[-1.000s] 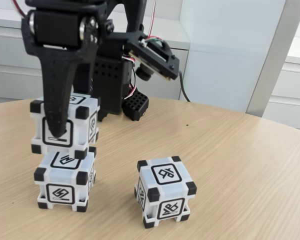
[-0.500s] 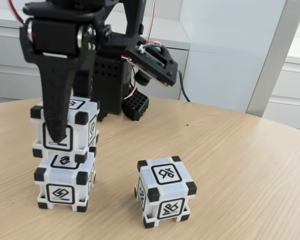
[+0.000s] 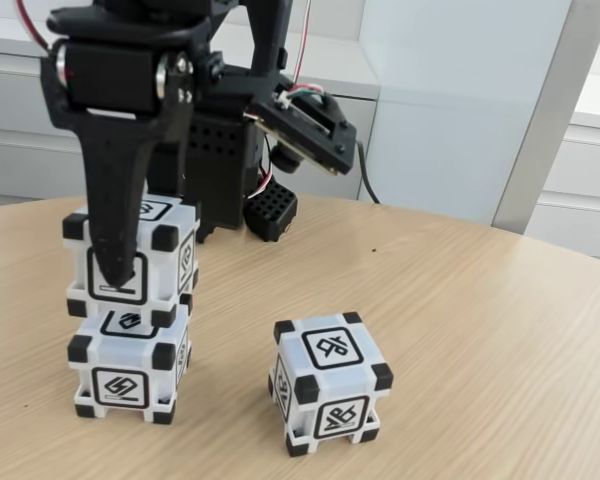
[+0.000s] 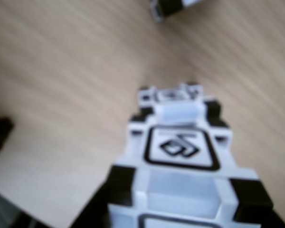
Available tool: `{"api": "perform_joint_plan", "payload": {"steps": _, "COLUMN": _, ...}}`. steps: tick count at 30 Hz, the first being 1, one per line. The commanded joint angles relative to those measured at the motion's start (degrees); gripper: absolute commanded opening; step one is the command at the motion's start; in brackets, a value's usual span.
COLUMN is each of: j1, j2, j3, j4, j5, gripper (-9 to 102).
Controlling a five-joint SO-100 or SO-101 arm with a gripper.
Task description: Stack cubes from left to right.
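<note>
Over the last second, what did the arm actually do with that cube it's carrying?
The gripper lowered the held cube towards the bottom cube, narrowing the gap seen earlier. It has not let go. The bottom cube and the lone cube on the table stayed put.

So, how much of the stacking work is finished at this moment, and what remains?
Not done yet: the upper cube is held just above the bottom cube at the left of the fixed view, roughly aligned. In hand: the gripper is around the upper cube, one finger across its front face; release is not confirmed. Left: the third cube stands alone on the table, unstacked.
</note>
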Motion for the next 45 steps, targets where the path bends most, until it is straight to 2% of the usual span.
{"api": "perform_joint_plan", "payload": {"steps": 1, "j1": 0.4, "j2": 1.1, "j3": -0.4, "j4": -0.7, "j5": -0.3, "gripper": 25}}
{"api": "perform_joint_plan", "payload": {"steps": 6, "j1": 0.4, "j2": 1.3, "j3": -0.4, "j4": -0.6, "j5": -0.2, "gripper": 32}}
{"api": "perform_joint_plan", "payload": {"steps": 19, "j1": -1.0, "j2": 17.4, "j3": -1.2, "j4": 0.3, "j5": -1.1, "gripper": 37}}
{"api": "perform_joint_plan", "payload": {"steps": 28, "j1": -16.7, "j2": 21.9, "j3": -0.5, "j4": 0.3, "j5": -6.2, "gripper": 37}}
{"api": "perform_joint_plan", "payload": {"steps": 34, "j1": -23.8, "j2": 20.7, "j3": -0.5, "j4": -0.5, "j5": -0.2, "gripper": 38}}
{"api": "perform_joint_plan", "payload": {"steps": 39, "j1": -24.7, "j2": 15.4, "j3": -1.2, "j4": -0.6, "j5": 4.5, "gripper": 38}}
{"api": "perform_joint_plan", "payload": {"steps": 45, "j1": -24.7, "j2": 8.2, "j3": -1.4, "j4": -3.5, "j5": 3.8, "gripper": 39}}
